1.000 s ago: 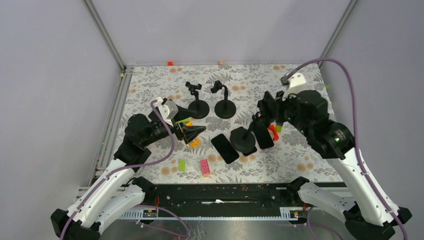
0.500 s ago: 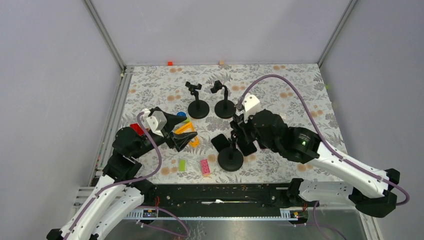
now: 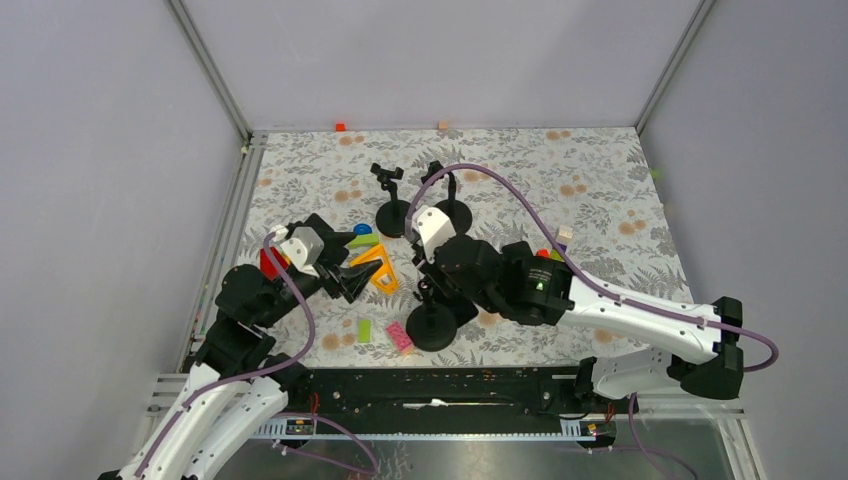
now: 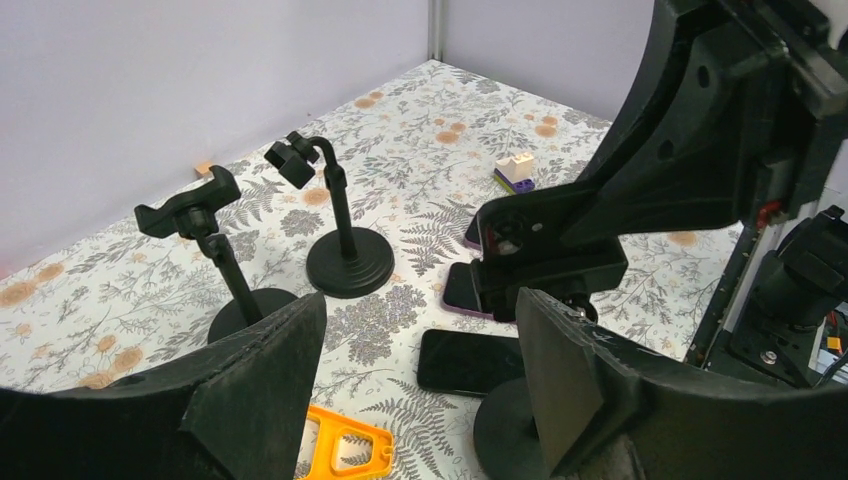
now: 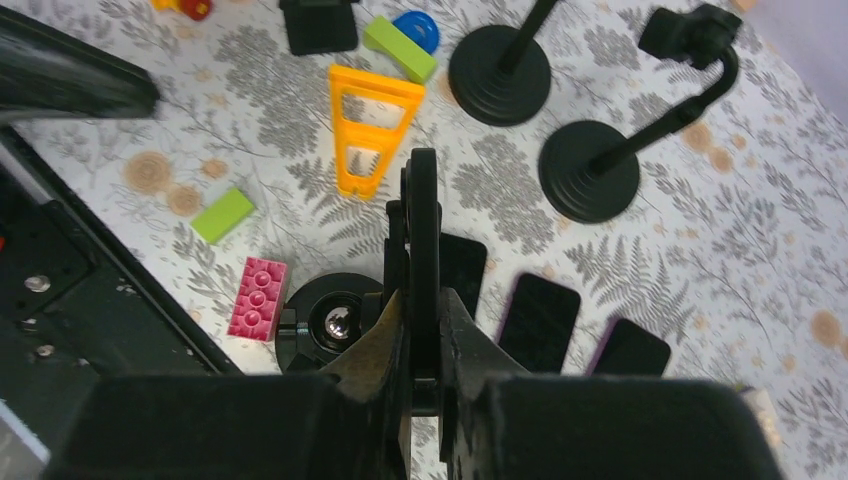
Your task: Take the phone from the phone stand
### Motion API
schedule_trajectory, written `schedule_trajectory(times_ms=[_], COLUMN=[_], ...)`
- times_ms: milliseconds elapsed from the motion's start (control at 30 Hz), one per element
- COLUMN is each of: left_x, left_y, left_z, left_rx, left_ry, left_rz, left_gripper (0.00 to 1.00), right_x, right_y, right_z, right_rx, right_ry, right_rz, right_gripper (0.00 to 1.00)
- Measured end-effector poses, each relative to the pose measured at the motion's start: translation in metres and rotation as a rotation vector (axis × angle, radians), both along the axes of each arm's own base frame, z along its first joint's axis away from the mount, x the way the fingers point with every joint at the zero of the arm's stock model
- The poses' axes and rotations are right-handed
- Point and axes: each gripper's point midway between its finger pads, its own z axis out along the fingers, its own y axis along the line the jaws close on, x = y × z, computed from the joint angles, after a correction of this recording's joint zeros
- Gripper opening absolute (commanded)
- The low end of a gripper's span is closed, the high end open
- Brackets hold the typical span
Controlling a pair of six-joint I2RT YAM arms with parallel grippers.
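Stands, three: stand A (image 3: 395, 215) and stand B (image 3: 452, 212) are beyond the right tool (image 5: 422, 320). Stand C (image 5: 330, 320) has its head pinched between that tool's nearly closed fingers, its base under the tool. Whether C's clamp holds anything: cannot tell, fingers cover it. Phones, three: phone 1 (image 5: 462, 268), phone 2 (image 5: 540, 308) and phone 3 (image 5: 625, 348) all lie flat on the tabletop (image 3: 600, 170), just beyond and right of the right tool. They are clear from the right wrist; overhead the arm covers them. The left tool (image 4: 420, 320) is spread wide, empty, and faces stand C.
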Motion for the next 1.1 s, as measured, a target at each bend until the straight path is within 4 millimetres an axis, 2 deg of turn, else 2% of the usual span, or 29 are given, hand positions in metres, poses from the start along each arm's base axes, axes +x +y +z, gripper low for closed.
schedule_trajectory(times_ms=[167, 433, 600, 733, 967, 1100], left_x=[0.002, -0.008, -0.017, -0.018, -0.021, -0.023], left_y=[0.002, -0.008, -0.021, -0.026, -0.029, -0.031], left_z=[-0.002, -0.011, -0.029, -0.036, -0.037, -0.044], left_rx=[0.003, 0.041, 0.078, 0.096, 0.102, 0.114], left_ry=[0.005, -0.008, 0.018, 0.038, 0.034, 0.033], left_rz=[0.015, -0.073, -0.179, -0.216, -0.243, -0.265], left_gripper=[0.76, 0.76, 0.75, 0.75, 0.75, 0.76], right_x=[-0.006, -0.005, -0.004, -0.007, -0.023, -0.022], right_y=[0.021, 0.023, 0.025, 0.030, 0.039, 0.040], right_z=[0.003, 0.003, -0.015, -0.014, -0.014, -0.015], right_rx=[0.040, 0.044, 0.042, 0.077, 0.082, 0.079], right_ry=[0.006, -0.008, 0.002, 0.008, 0.010, -0.002], right_rz=[0.041, 0.047, 0.036, 0.037, 0.082, 0.070], right_gripper=[0.00, 0.00, 0.00, 0.00, 0.00, 0.00])
